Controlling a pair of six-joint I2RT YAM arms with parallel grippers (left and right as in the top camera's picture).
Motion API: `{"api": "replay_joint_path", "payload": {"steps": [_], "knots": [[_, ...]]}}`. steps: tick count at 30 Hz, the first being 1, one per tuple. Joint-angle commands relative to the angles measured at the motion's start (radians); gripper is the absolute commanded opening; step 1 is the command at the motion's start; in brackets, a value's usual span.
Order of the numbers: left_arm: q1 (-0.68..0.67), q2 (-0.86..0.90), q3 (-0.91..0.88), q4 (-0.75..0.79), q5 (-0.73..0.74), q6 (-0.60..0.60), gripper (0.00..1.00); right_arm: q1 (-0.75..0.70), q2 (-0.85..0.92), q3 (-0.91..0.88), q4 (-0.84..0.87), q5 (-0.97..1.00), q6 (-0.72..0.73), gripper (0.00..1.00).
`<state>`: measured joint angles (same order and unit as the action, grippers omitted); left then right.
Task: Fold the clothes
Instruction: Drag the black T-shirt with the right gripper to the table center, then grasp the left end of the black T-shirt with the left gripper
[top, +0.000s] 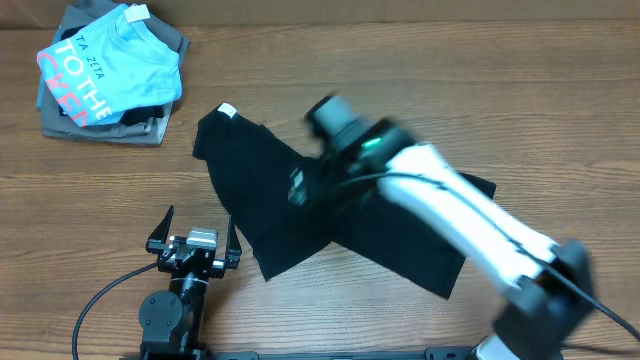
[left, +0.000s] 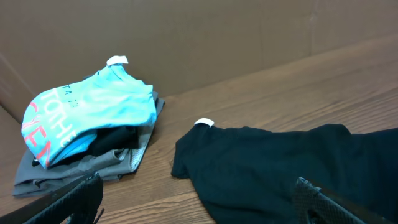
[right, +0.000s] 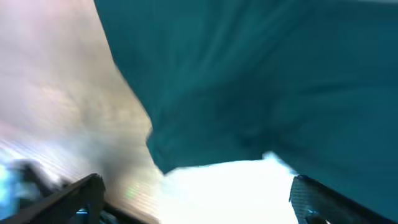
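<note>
Right gripper (right: 198, 193) hangs low over the black collared shirt (top: 250, 170), jaws flung wide with nothing pinched between them, though the view is blurred. The shirt lies rumpled and spread on the bench (top: 430, 60) right beneath that gripper, its white tag (top: 228, 110) at the far corner. Left gripper (top: 197, 225) sits just beside the shirt's near edge, also spread wide and empty. Ahead and to its left, well apart, a light blue tee (top: 110, 60) tops the grey folded garments (top: 150, 130)

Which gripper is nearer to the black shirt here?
Right. The right gripper hangs over the black shirt, near its middle; the left gripper sits beside its left edge, on the robot's side.
</note>
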<state>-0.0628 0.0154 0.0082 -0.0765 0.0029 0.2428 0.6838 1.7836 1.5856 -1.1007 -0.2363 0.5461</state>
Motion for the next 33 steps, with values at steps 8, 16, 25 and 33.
{"api": "replay_joint_path", "payload": {"steps": [8, 16, 25, 33], "knots": [[0.01, -0.011, -0.003, 0.0, -0.006, 0.005, 1.0, -0.321, -0.119, 0.019, -0.246, 0.172, 0.013, 1.0], [0.01, -0.011, -0.003, 0.0, -0.007, 0.005, 1.0, -0.48, -0.119, -0.042, -0.239, 0.353, 0.093, 1.0], [0.01, -0.011, -0.003, 0.0, -0.006, 0.005, 1.0, -0.56, -0.119, -0.198, -0.131, 0.367, 0.106, 1.0], [0.01, -0.011, -0.003, 0.087, 0.314, -0.034, 1.0, -0.56, -0.117, -0.303, -0.036, 0.363, 0.107, 1.0]]}}
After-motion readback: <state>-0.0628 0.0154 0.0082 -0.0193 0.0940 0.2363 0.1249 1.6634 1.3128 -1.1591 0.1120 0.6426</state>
